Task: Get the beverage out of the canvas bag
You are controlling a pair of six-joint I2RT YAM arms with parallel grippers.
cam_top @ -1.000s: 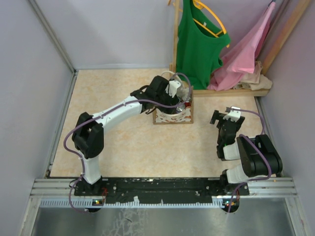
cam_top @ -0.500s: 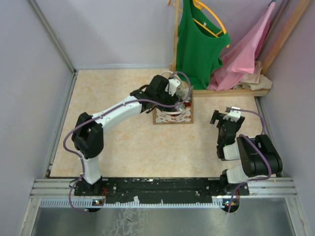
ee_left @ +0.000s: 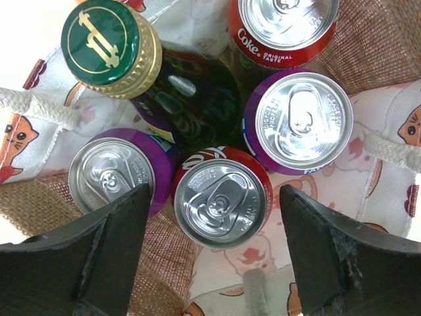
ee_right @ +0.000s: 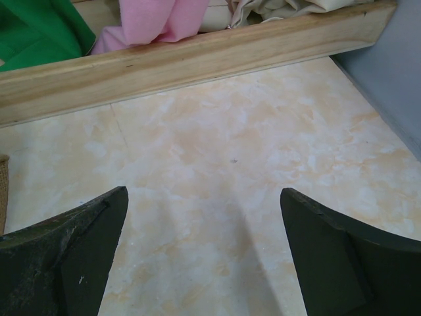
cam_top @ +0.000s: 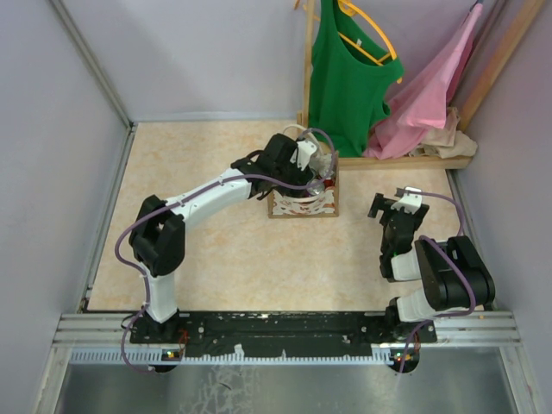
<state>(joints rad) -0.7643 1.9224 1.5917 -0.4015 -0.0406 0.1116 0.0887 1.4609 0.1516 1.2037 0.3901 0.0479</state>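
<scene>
Tight pack in the bag (ee_left: 388, 52), cans and a bottle (ee_left: 187, 99) shoulder to shoulder at the table's (cam_top: 216, 250) far side: a finger (ee_left: 112, 250) coming down could land on a purple can (ee_left: 112, 174) instead of slipping beside the red can (ee_left: 222, 205), or a lift could drag the soft bag up too. The left gripper (ee_left: 212, 197) hangs spread wide, straddling that red can from above, holding nothing.
</scene>
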